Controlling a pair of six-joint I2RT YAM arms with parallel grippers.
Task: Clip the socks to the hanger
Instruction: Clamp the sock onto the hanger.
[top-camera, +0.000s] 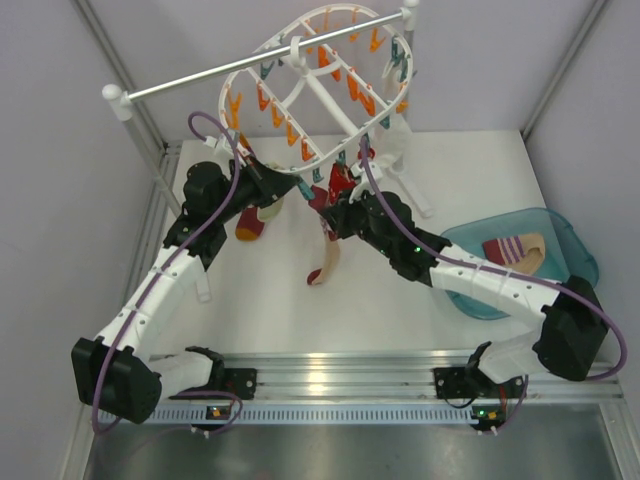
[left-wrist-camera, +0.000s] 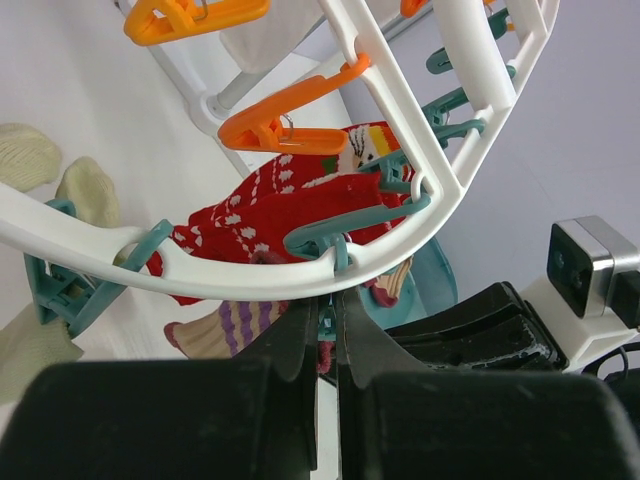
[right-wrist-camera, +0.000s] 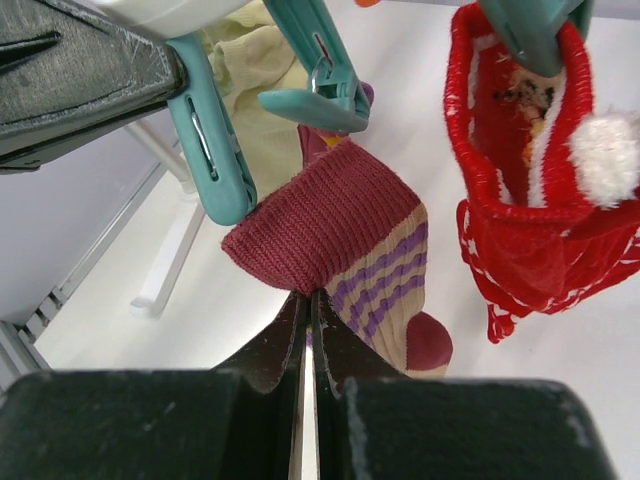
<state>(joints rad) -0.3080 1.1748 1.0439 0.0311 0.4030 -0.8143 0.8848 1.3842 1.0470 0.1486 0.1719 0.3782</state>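
Up close, the right gripper (right-wrist-camera: 305, 298) pinches a ribbed knit sock (right-wrist-camera: 330, 230), maroon cuff over purple-striped cream. The left gripper (left-wrist-camera: 328, 305) squeezes a teal plastic clip (right-wrist-camera: 213, 160) on the white hanger (left-wrist-camera: 60, 235).

White-shelled arms (top-camera: 165, 285), black joints, purple cables (top-camera: 210, 215), black pincers.

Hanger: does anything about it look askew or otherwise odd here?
Yes. The hanger looks tilted: its stem slants sideways under the rail. The left hand pinches a clip on its near rim, possibly pulling it. Nothing looks spilled or broken.
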